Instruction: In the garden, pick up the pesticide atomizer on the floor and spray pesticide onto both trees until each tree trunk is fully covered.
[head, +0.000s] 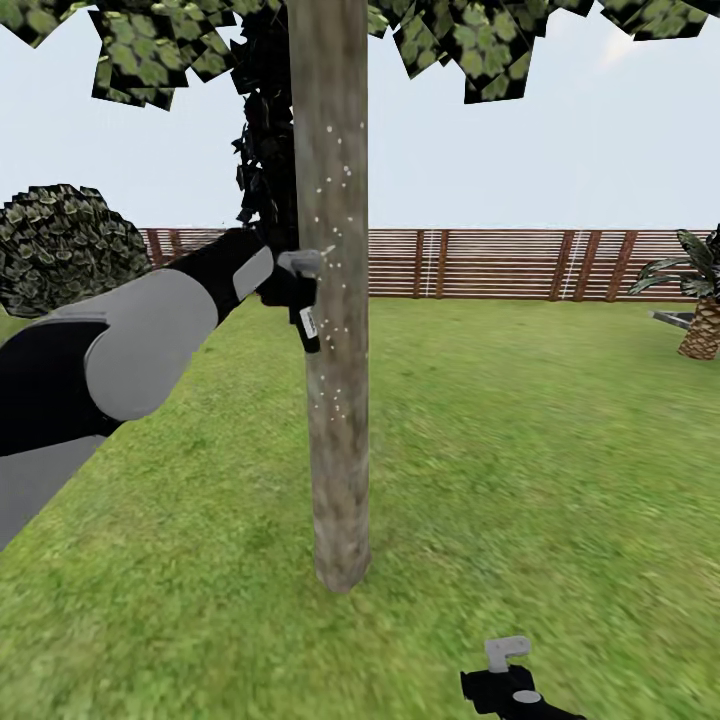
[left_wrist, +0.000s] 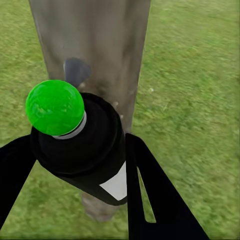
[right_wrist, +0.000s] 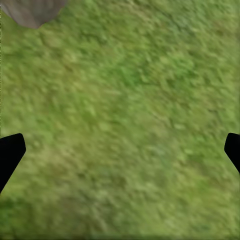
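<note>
Dark pesticide atomizer (left_wrist: 85, 150) pinched in left tool (left_wrist: 75, 165) against speckled tree trunk (head: 335, 300); right tool (right_wrist: 120, 150) spread

We're outdoors in a garden: green lawn (head: 520, 480) underfoot, running back to a brown slatted wooden fence (head: 480, 263). A bare grey-brown tree trunk (head: 335, 400) stands dead centre, blocky green leaves (head: 470, 40) overhead. There's a rounded bush (head: 60, 245) off to the left, a low palm (head: 700, 300) at the right edge, and pale open sky (head: 540, 140) above it all.

No legible text, even on the atomizer's white label (head: 309, 322).
</note>
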